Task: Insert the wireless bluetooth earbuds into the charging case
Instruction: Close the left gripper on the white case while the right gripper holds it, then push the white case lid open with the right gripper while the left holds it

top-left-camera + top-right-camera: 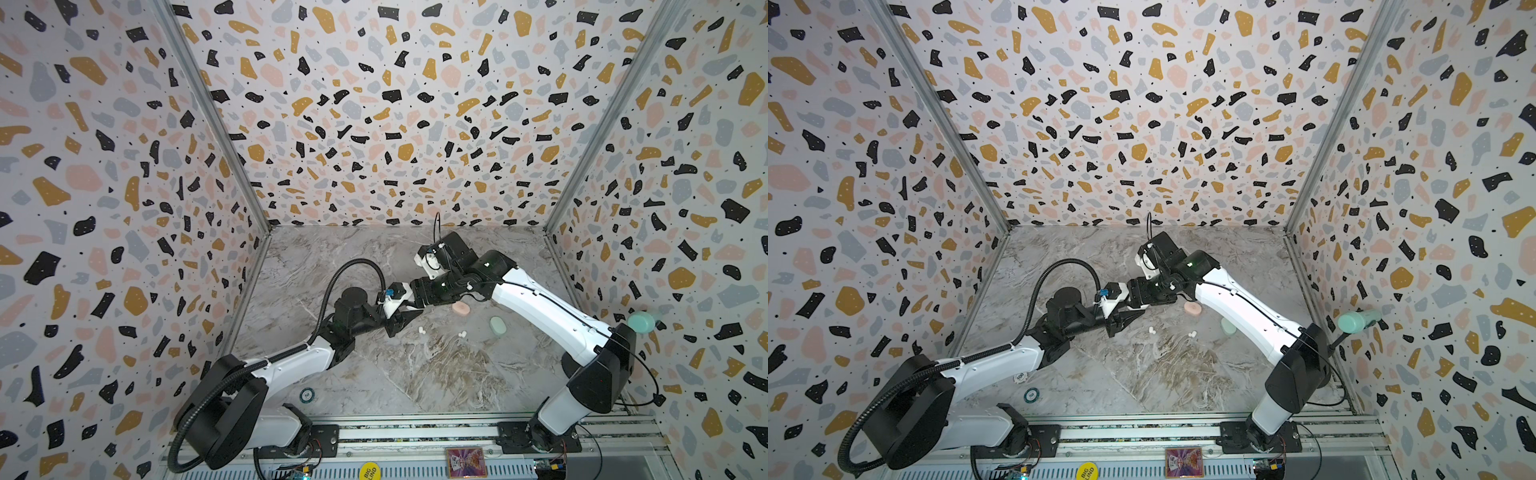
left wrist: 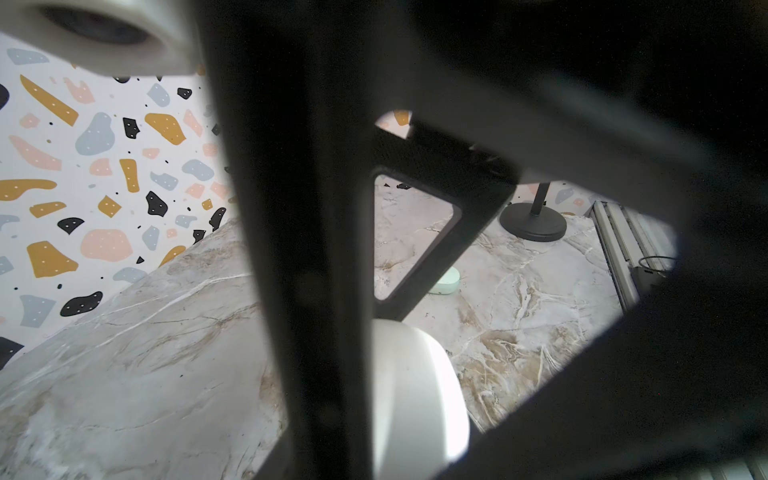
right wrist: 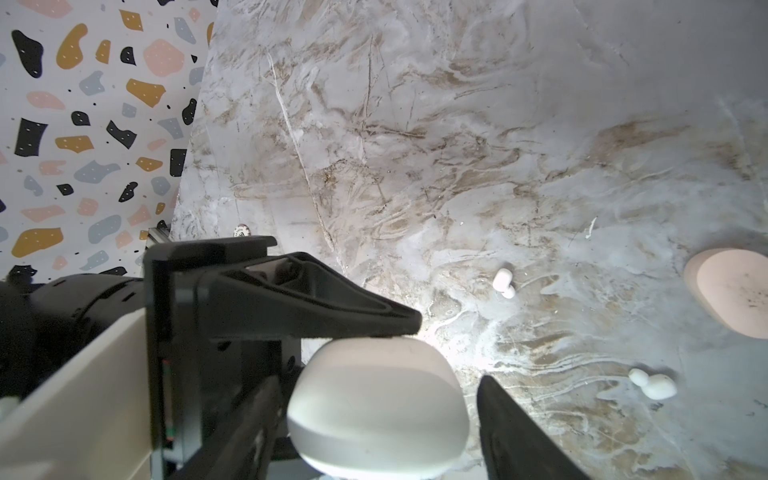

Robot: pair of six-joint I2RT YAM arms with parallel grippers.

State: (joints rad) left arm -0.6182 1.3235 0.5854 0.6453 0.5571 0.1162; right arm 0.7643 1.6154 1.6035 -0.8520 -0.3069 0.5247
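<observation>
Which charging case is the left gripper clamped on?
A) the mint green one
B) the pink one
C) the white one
C: the left gripper is shut on the white case, while the pink case and the mint green case lie on the table.

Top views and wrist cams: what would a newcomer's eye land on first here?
The two arms meeting mid-table. The left gripper is shut on the white case, and the right gripper stands open around it. Next, a white earbud and a second white earbud lie loose on the marble just nearer the camera. The pink case and mint case sit beside the right arm.
</observation>
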